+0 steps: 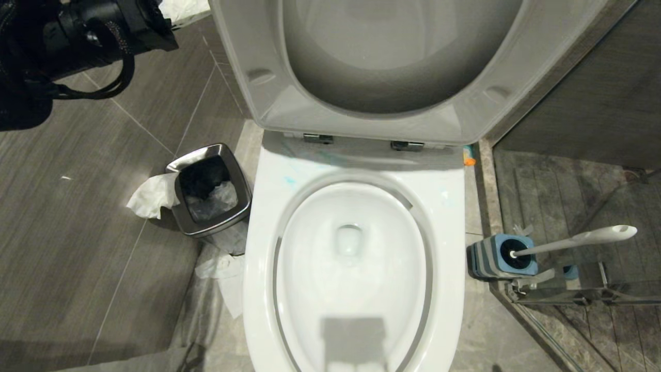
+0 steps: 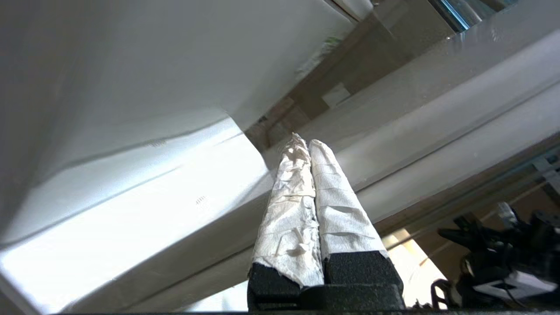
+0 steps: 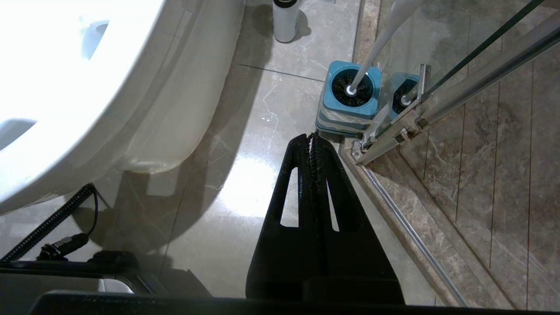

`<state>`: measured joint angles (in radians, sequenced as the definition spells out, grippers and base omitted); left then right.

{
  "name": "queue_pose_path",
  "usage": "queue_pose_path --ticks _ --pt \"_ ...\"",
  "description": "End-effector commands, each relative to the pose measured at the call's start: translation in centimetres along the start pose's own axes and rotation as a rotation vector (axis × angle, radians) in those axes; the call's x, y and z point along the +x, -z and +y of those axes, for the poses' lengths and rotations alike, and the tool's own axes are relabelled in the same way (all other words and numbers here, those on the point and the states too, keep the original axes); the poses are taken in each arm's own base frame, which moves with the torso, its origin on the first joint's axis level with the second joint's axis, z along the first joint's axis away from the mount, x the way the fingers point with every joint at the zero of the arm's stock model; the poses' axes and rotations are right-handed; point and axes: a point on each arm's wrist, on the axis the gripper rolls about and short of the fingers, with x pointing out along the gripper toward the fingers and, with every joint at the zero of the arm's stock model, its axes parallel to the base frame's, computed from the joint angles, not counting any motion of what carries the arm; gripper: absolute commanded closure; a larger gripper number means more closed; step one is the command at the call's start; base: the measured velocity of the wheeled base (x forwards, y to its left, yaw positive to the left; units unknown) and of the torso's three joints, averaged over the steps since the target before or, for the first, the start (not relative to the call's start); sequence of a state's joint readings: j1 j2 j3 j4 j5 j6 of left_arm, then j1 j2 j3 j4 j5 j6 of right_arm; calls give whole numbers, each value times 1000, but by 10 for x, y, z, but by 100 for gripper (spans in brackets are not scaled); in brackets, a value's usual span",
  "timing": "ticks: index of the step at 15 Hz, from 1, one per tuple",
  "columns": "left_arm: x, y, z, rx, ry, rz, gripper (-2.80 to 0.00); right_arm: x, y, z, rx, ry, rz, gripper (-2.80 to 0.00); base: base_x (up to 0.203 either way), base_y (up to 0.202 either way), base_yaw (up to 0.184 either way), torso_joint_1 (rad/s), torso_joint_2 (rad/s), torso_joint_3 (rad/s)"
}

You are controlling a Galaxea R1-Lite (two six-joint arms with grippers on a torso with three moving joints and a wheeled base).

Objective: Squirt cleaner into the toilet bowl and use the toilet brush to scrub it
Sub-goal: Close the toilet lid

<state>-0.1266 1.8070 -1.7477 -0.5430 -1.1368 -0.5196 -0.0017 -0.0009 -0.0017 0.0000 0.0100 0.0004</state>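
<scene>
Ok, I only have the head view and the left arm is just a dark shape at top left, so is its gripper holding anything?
Observer: No. The left gripper is shut and empty; its fingers are wrapped in white paper.
Operator: And the right one?
Observer: The right gripper is shut and empty too, above the floor near the toilet brush, which stands in its blue holder.

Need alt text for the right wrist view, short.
The shut right gripper hangs over grey floor tiles, pointing toward the toilet brush standing in its blue holder beside a glass shower door. The white toilet bowl fills the other side of the picture.
</scene>
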Motion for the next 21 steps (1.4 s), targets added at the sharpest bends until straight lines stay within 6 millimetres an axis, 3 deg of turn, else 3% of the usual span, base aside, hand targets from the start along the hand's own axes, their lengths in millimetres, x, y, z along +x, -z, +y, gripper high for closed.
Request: queue_pose_path --ticks 1,10,21 --pt "-5 -4 -11 5 7 3 0 0 0 0 0 -1 1 0 0 0 0 0 0 0" --pt "-20 -6 -13 16 116 89 0 0 0 0 0 -1 1 0 0 0 0 1 1 78" --pt "-41 -2 -44 -60 199 172 0 0 0 0 0 -1 1 0 0 0 0 1 1 197"
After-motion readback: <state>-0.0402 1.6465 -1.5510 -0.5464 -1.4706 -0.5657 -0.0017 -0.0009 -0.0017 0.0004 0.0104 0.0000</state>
